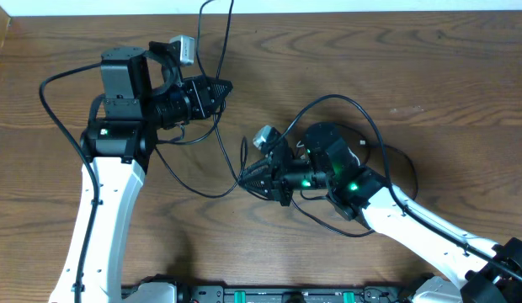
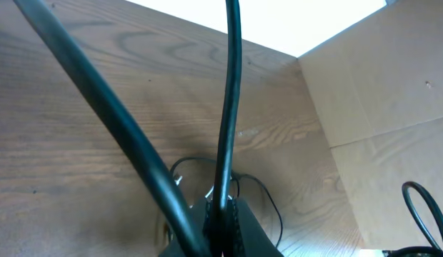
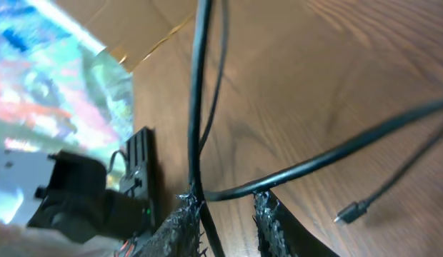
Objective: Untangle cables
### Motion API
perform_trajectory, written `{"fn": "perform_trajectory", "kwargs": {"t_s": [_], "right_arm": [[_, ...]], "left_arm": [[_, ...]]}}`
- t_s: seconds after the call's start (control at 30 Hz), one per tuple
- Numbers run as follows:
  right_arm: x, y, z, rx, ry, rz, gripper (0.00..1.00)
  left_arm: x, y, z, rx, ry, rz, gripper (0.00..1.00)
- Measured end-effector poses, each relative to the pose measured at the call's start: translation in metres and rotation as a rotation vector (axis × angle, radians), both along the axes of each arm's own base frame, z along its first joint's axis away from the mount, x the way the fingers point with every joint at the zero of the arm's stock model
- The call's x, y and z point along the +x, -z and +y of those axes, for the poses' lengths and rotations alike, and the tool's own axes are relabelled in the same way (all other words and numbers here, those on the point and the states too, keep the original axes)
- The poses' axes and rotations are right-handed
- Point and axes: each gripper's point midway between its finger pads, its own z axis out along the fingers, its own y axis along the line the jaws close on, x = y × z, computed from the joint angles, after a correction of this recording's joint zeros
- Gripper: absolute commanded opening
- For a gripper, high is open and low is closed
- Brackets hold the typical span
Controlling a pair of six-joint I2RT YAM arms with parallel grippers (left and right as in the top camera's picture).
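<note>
Seemingly two black cables; left gripper clamped on one, right gripper jaws apart.

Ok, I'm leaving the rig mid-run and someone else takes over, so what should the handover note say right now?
Left gripper: shut on a black cable that rises toward the far edge of the table.
Right gripper: jaws apart, a black strand lying against one finger; a small plug lies loose beside it.
Cables: black loops spread around the right arm and cross by its gripper. No white cable is clearly seen.
Done: nothing separated yet. Left: draw the crossed strands apart.
</note>
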Motion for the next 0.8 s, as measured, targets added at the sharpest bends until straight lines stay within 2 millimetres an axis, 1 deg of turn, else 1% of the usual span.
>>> {"fn": "perform_trajectory", "kwargs": {"t_s": [0.17, 0.3, 0.43, 0.47, 0.57, 0.67, 0.8], "right_arm": [[0.007, -0.003, 0.001, 0.012, 0.054, 0.035, 0.31], [0.010, -0.008, 0.002, 0.032, 0.082, 0.074, 0.34], [0.010, -0.008, 0.002, 0.036, 0.093, 0.111, 0.38], [0.009, -0.008, 0.003, 0.036, 0.093, 0.117, 0.40], [0.003, -0.008, 0.007, 0.037, 0.078, 0.124, 0.41], [-0.005, -0.010, 0.013, 0.043, 0.056, 0.119, 0.38], [-0.007, -0.009, 0.017, 0.036, 0.067, 0.115, 0.29]], "left_arm": [[-0.001, 0.001, 0.000, 0.000, 0.000, 0.010, 0.08], [-0.001, 0.002, 0.000, -0.013, -0.011, 0.027, 0.08], [-0.001, 0.002, 0.000, -0.025, -0.020, 0.043, 0.08], [-0.001, 0.002, 0.000, -0.026, -0.021, 0.044, 0.07], [-0.001, 0.002, 0.000, -0.029, -0.024, 0.049, 0.08], [-0.001, 0.002, 0.000, -0.041, -0.034, 0.065, 0.08], [-0.001, 0.002, 0.000, -0.052, -0.045, 0.079, 0.08]]}}
